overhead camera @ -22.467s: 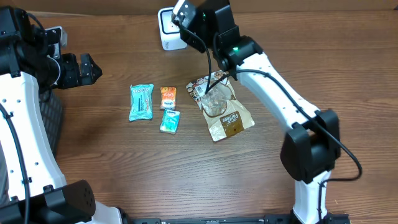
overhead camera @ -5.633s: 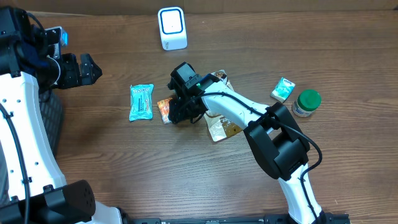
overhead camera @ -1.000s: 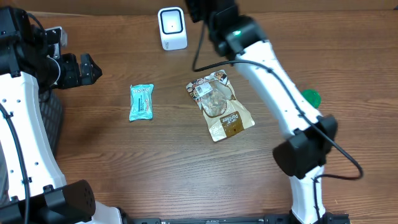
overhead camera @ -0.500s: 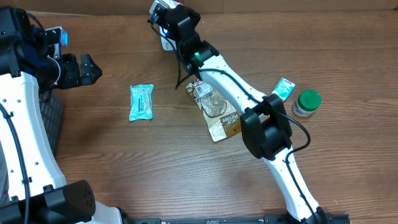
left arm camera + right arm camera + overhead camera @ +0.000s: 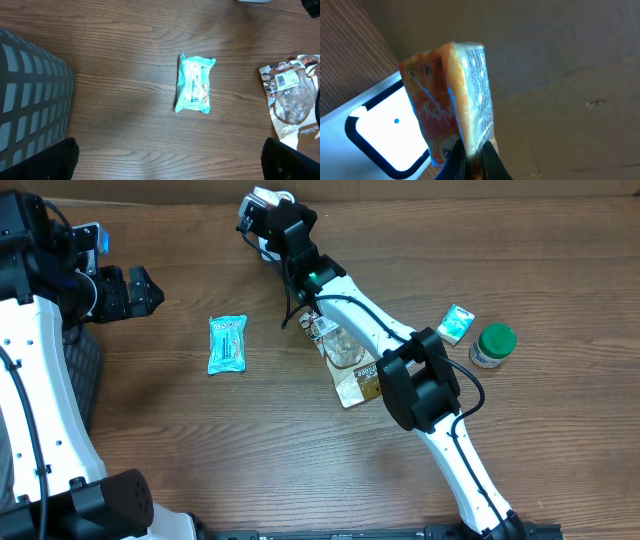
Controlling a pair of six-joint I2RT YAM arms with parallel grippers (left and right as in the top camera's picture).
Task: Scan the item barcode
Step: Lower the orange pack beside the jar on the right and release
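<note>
Orange packet (image 5: pixel 446 102) held upright before white scanner (image 5: pixel 382 137).

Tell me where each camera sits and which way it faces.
Overhead: above the table, facing straight down; left arm and right arm show.
Left wrist: up over the table, facing down at teal packet, pouch and basket; open left gripper tips at bottom corners.
Right wrist: facing along the shut right gripper at its orange packet, scanner behind.
Shared: overhead and left wrist both show teal packet and pouch.
</note>
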